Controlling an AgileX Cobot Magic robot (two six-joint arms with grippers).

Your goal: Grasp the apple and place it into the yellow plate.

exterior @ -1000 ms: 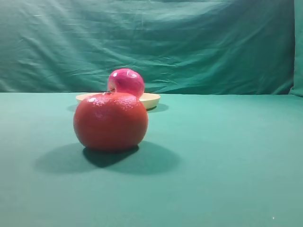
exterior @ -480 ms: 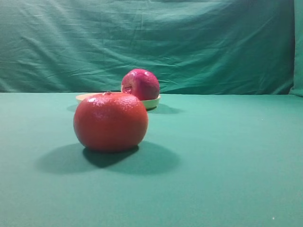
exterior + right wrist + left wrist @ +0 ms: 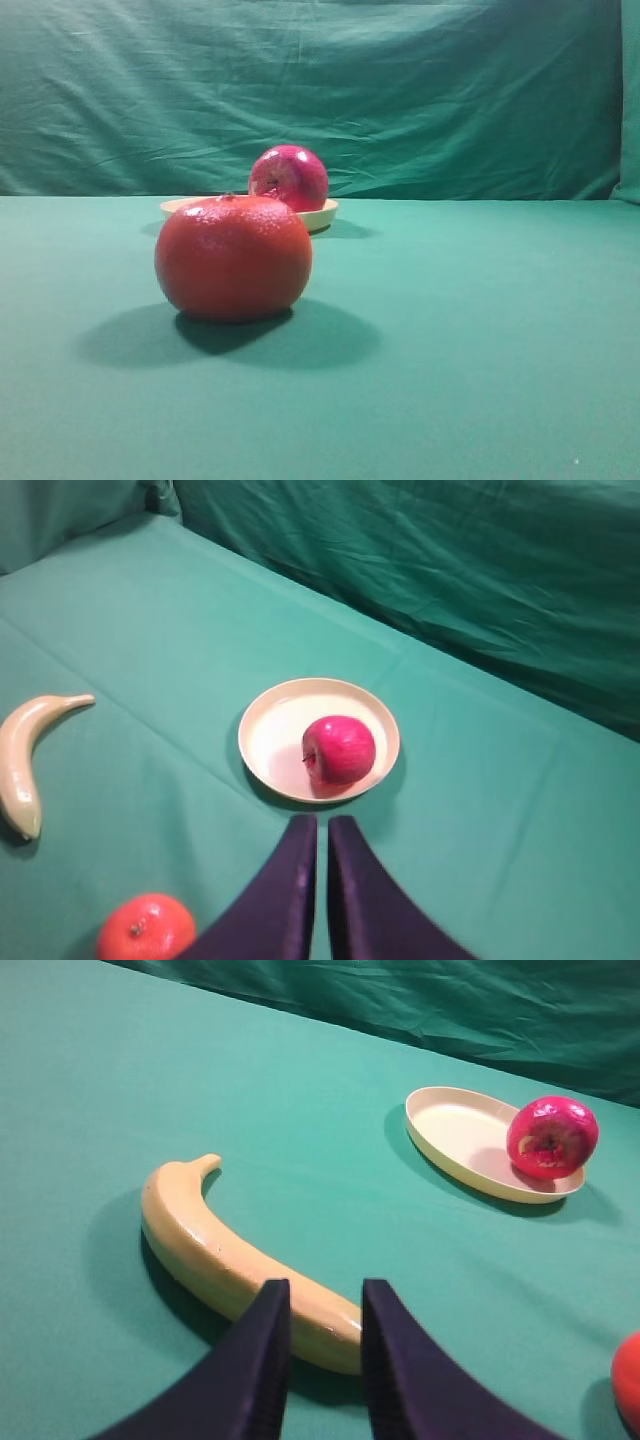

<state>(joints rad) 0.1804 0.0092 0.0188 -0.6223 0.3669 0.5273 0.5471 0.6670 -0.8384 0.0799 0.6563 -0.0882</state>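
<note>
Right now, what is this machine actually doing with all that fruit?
Nothing is being held. The apple already sits in the yellow plate, toward one side. Both grippers, left and right, hang above the green table with nothing between their fingers. A banana and a red tomato lie on the cloth.

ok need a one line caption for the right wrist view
Apple resting on its side in the yellow plate, banana and red tomato on green cloth, right gripper above, nearly shut and empty.
</note>
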